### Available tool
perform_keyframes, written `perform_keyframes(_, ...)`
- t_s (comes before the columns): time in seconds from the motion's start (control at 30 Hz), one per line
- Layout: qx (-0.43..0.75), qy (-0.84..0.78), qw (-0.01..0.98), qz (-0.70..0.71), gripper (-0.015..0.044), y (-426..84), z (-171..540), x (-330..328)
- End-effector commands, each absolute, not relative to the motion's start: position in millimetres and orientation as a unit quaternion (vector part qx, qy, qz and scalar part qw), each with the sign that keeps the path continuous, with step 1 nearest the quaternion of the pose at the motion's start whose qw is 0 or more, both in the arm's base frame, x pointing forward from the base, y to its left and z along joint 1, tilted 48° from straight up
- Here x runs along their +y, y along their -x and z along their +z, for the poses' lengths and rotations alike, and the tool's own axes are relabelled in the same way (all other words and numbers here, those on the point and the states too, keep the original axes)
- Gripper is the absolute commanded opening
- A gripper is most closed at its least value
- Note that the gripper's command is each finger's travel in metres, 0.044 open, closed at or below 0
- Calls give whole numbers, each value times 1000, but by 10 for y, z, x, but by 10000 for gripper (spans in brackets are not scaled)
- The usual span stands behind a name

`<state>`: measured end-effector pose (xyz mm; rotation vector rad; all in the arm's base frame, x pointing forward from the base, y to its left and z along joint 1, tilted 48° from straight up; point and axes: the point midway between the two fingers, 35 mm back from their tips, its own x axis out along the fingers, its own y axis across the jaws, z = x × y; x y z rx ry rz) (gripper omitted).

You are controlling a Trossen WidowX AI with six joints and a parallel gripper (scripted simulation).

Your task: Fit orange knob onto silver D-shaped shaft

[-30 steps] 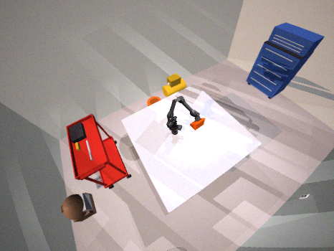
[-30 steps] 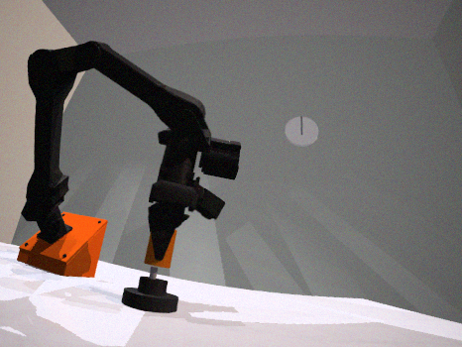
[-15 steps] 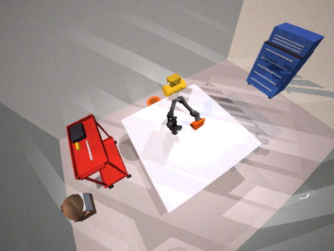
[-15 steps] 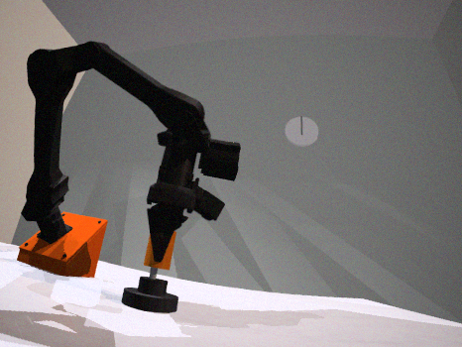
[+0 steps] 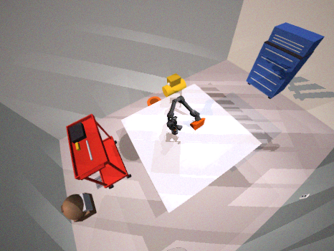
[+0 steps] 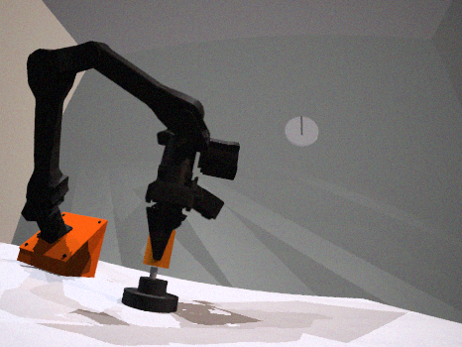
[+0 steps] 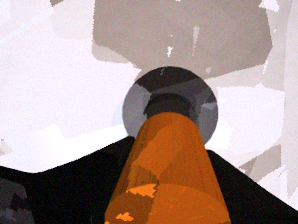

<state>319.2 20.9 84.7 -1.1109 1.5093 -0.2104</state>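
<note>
The orange knob (image 6: 168, 254) (image 7: 167, 165) is between the fingers of my gripper (image 6: 157, 257) (image 7: 168, 149) (image 5: 174, 132), which is shut on it. The knob leans slightly in the exterior view. Its lower end is at the upper part of the silver shaft (image 6: 153, 273), and a short length of shaft shows below it. The round black pedestal (image 6: 149, 300) (image 7: 170, 79) stands under the knob, with a gap between them. The hole, both flat sides and the shaft's top are hidden, so I cannot tell how they line up or whether the shaft is in the hole.
The arm's orange base block (image 5: 198, 124) (image 6: 91, 233) stands on the white table (image 5: 215, 154) (image 6: 297, 317). Beyond the table are a red cart (image 5: 86, 154), a blue cabinet (image 5: 287, 57) and a yellow machine (image 5: 174, 87).
</note>
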Motion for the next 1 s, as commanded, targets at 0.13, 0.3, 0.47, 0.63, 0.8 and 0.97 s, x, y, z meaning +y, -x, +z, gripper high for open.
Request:
perform_keyframes(0.13, 635, 417, 632, -152, 0, -3200, 850, 228)
perform_keyframes(0.3, 635, 417, 632, -152, 0, -3206, 835, 214)
perform_keyframes(0.47, 634, 418, 632, -153, 0, -3207, 819, 196)
perform_keyframes(0.63, 634, 417, 632, -153, 0, -3204, 821, 202)
perform_keyframes(0.8, 635, 417, 632, -152, 0, -3195, 855, 221)
perform_keyframes(0.97, 630, 400, 643, -169, 0, -3197, 870, 223)
